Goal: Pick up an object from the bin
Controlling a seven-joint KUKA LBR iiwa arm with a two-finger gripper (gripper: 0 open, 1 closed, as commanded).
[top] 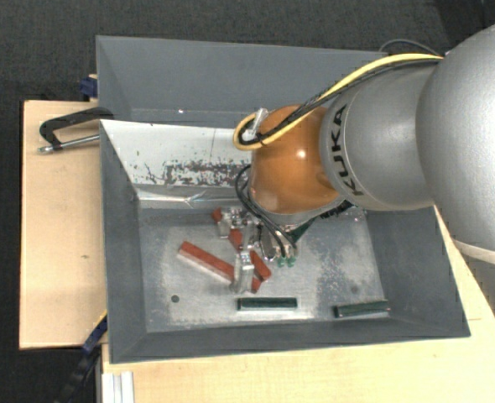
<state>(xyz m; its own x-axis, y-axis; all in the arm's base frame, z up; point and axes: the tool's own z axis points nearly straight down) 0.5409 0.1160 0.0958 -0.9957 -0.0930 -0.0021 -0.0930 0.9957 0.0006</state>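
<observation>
A short red stick (pixel 261 267) lies on the bin (pixel 122 250) floor just beside the tool (pixel 247 274), on its right in the view, and a longer red stick (pixel 205 260) slants just left of it. Whether the tool stands wide or narrow cannot be told. A dark green bar (pixel 267 304) lies near, below the tool

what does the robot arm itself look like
The arm is thick, rounded and silver-grey, with black KUKA lettering. A glossy orange cover wraps its wrist, and a yellow cable runs along it with thinner black ones. The small hand below is bare metal.
</observation>
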